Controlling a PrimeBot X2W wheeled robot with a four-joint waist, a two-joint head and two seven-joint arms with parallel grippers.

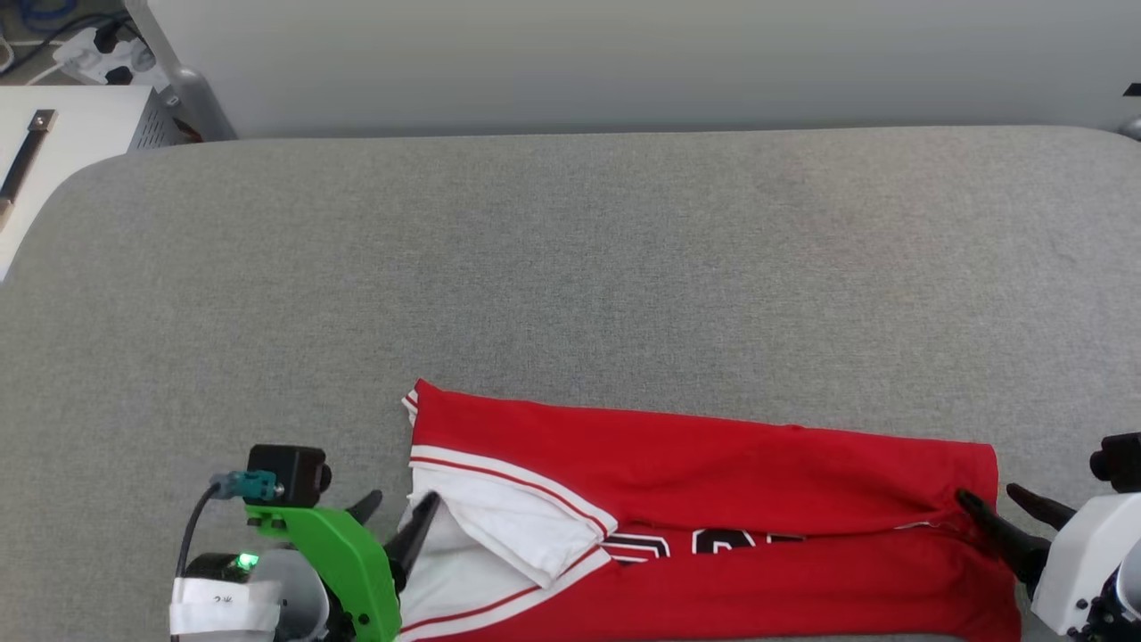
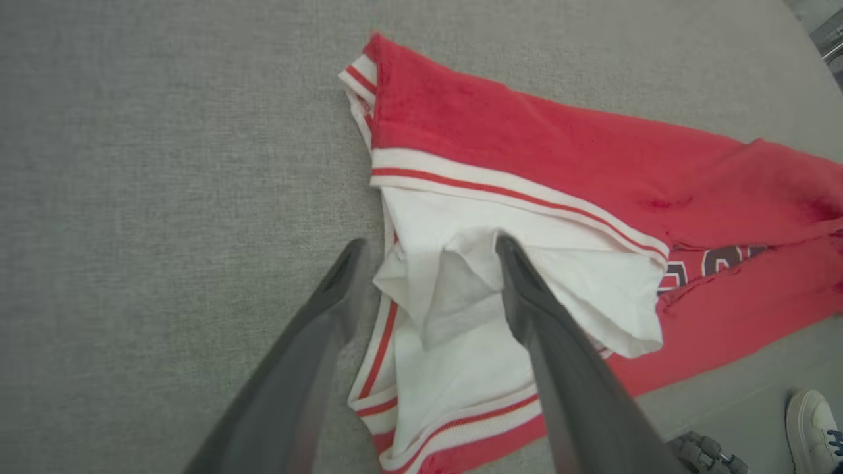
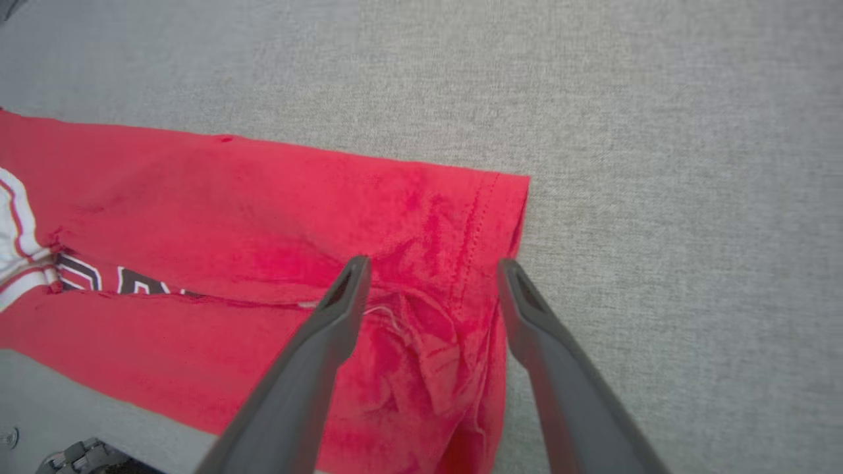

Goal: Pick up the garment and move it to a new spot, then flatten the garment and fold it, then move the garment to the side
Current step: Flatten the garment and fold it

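The largest print is on the garment: black lettering with a white outline. It peeps out of the slit where the two red folds meet, just right of the garment's white sleeve. Only a thin strip of a few rounded characters shows, so no word or number can be read. Left of the garment, a white label on the left arm carries small dark marks, too small to make out.

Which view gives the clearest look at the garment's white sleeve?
The left wrist view: the white sleeve lies close up, crumpled, its striped trim sharp, between the left gripper's open fingers. The head view shows it smaller, at the bottom edge beside that gripper. The right wrist view catches a white sliver at its left edge.
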